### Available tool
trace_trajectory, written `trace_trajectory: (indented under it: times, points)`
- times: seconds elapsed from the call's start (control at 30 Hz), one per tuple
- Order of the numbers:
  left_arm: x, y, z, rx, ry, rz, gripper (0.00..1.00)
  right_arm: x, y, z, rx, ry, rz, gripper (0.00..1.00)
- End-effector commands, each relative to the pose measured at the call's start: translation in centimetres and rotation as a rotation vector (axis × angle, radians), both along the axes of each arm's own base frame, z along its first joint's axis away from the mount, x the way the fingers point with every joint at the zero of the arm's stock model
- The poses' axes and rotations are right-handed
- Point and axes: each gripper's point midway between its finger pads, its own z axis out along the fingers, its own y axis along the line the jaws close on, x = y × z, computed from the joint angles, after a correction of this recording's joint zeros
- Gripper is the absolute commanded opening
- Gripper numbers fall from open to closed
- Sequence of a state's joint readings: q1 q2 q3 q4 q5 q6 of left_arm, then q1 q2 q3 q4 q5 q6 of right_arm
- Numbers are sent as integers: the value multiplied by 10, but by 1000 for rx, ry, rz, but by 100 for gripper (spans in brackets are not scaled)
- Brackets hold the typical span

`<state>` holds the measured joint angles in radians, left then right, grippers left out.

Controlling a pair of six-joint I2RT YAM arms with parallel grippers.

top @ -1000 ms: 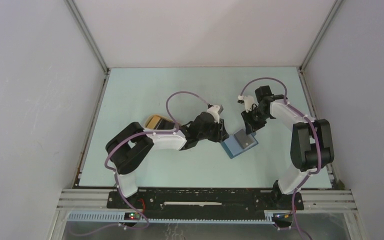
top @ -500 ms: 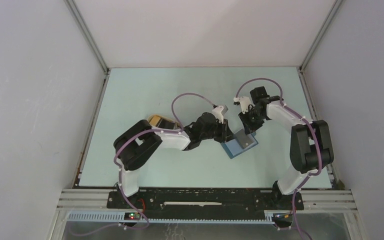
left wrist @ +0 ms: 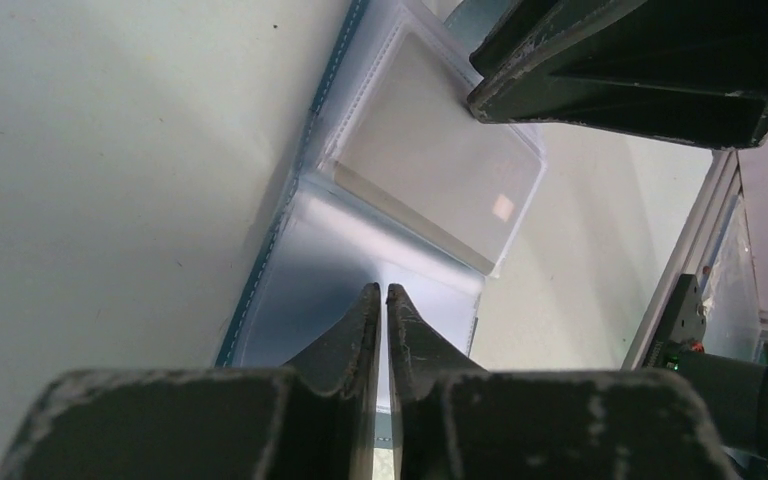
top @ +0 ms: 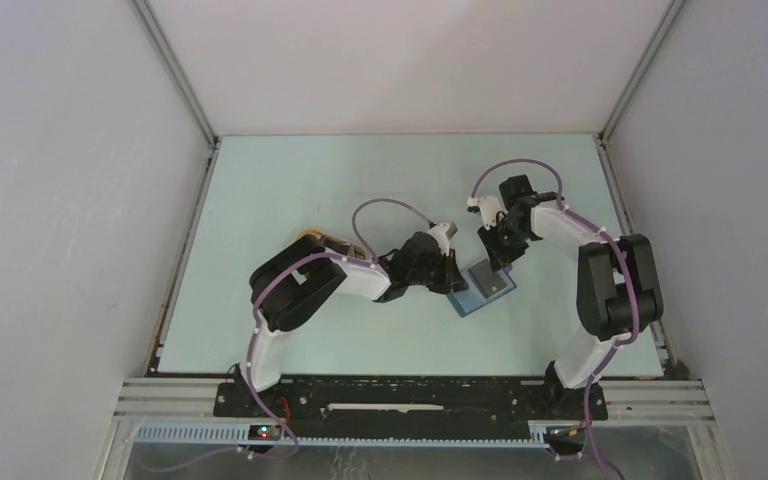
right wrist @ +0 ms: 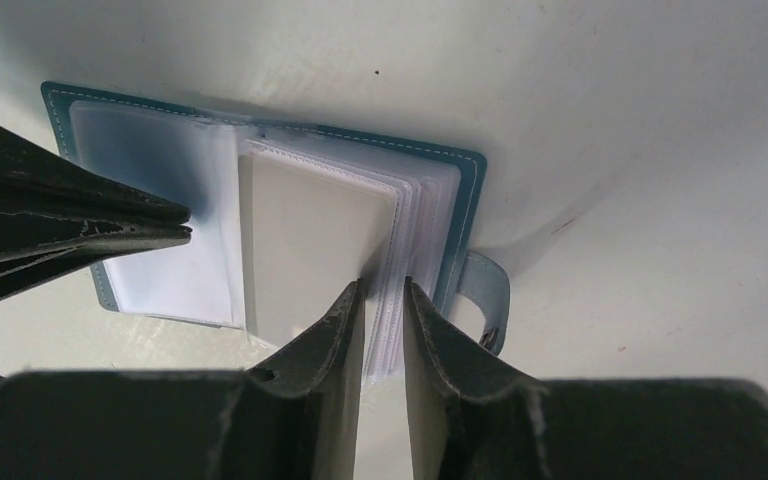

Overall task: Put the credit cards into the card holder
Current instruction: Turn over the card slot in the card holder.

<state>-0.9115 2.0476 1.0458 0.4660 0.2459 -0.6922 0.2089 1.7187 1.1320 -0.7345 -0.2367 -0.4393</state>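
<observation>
At mid-table (top: 360, 180) the card holder (top: 463, 300) lies spread open, teal cover down and clear leaves up. The left pincer (left wrist: 381, 291) points in from 9 o'clock, its fingers pressed all but together with only a slit between them. Its tips are on a bare clear leaf; whether that leaf is caught, I cannot tell. The right pincer (right wrist: 380, 292) points in from 1 o'clock, slightly spread astride the edge of the leaf stack; whether it clamps those leaves, I cannot tell. One pale credit card (right wrist: 310, 255) sits in the top leaf, just beside its fingers. The snap tab (right wrist: 487, 292) juts from the holder's cover edge. Farther off at 10 o'clock, a tan tray (top: 307, 235) peeks from behind the left arm.
</observation>
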Motion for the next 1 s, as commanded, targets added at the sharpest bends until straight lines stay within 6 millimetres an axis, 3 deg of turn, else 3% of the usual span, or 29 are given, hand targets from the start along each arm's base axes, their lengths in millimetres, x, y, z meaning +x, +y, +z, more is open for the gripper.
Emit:
trace_trajectory:
  times: [0.0, 0.13, 0.5, 0.97]
  points:
    - [1, 20, -26, 130, 69, 87, 11, 0, -10, -8, -53, 23, -8, 28]
    - [2, 24, -30, 137, 75, 100, 10, -1, -14, -11, -76, 36, -15, 29]
    - [8, 4, 22, 56, -11, 18, 19, 1, 8, 17, 54, -27, 28, 37]
    - [9, -4, 37, 29, -31, -6, 21, -1, 19, 31, 86, -67, 74, 46]
